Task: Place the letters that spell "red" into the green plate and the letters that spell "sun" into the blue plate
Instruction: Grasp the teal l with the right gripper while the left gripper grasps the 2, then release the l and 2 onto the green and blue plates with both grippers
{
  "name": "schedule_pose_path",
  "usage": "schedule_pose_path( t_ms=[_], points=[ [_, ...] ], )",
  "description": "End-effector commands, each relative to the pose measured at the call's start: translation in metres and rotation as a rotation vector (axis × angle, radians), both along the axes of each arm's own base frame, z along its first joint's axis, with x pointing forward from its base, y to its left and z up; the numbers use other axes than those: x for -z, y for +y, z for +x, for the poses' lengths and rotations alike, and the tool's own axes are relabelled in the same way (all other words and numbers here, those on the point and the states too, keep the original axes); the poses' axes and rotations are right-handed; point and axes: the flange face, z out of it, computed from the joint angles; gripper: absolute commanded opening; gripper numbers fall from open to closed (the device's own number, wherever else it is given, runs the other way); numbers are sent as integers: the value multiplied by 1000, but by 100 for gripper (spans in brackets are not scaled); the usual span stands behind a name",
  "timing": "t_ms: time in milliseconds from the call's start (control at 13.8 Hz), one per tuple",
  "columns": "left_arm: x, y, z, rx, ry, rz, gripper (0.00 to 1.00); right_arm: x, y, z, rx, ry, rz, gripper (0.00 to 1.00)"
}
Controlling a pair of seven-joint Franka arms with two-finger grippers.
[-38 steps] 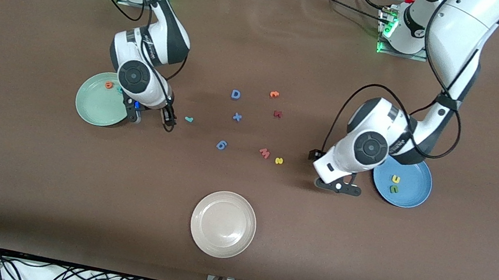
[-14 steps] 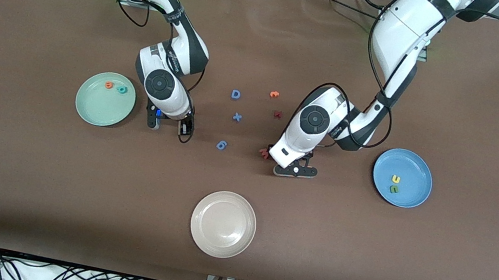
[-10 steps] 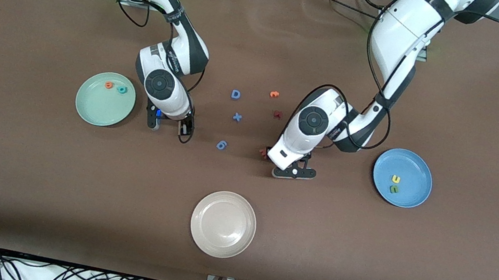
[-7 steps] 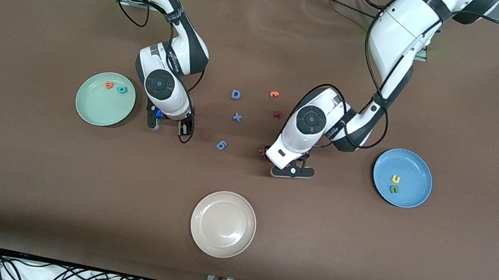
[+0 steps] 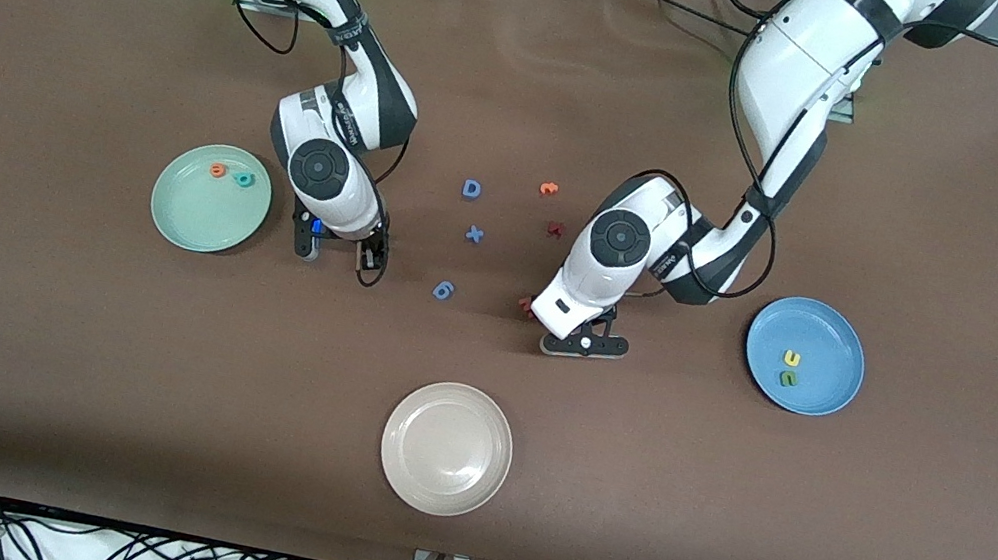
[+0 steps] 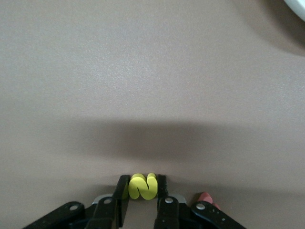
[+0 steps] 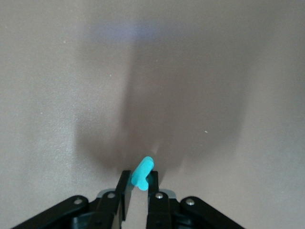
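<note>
Since a second ago the left gripper has closed. The left gripper (image 6: 142, 191) now pinches the yellow "s" (image 6: 143, 186) beside the salmon-pink "w" (image 6: 206, 197). The right gripper (image 7: 138, 188) is still closing on the teal "r" (image 7: 142, 172) at the table.

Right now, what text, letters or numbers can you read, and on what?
"D": blue foam letter.
"x": blue foam piece, nearer the camera than the D.
"6": blue foam number.
"u": yellow letter in the blue plate.
Print on the right arm and left arm: too small to read.
Other foam letters: too small to tell.
</note>
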Motion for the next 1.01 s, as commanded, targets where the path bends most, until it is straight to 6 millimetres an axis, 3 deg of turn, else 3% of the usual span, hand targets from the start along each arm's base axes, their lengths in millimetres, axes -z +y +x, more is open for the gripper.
schedule_pose_path(
  t_ms=[0,217,435,580,725,942],
  points=[
    [5,-2,4,0,-14,23,5,10,-1,-5,-16,26,-6,12],
    [-6,22,18,-14,-1,43,1,4,-1,-1,-16,15,-2,12],
    [-40,64,44,39,62,87,1,-16,-5,6,-44,47,-21,12],
    [-58,90,61,89,126,117,1,-39,-15,21,-73,83,-38,12],
    [-64,137,77,145,185,133,1,-59,-32,30,-120,125,-58,12],
    [-62,210,89,284,280,131,2,-80,-73,41,-195,168,-71,12]
  ],
)
